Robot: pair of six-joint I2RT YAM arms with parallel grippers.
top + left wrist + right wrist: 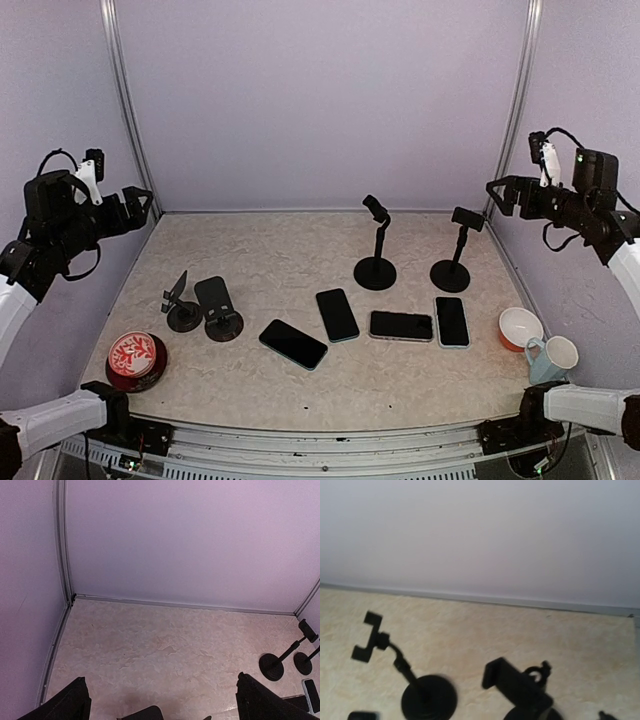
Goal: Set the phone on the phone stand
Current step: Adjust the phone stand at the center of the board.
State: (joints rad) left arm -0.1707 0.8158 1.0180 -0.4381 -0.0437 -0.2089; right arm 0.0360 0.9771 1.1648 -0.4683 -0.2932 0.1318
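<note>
Several dark phones lie flat in a row across the table's middle, from the leftmost phone [293,343] to the rightmost phone [452,321]. Two low black phone stands [218,308] sit at the left. Two tall clamp stands [376,245] [455,250] rise behind the phones. My left gripper [148,205] hangs high over the far left corner, open and empty, and its fingers [70,705] frame bare table. My right gripper [493,195] is raised at the far right, open and holding nothing. The right wrist view is blurred and shows the clamp stands [427,695] [515,682] below, not my fingers.
A red round tin [136,360] sits at the near left. An orange-and-white bowl [519,328] and a pale blue mug [553,357] stand at the near right. Lilac walls close the table on three sides.
</note>
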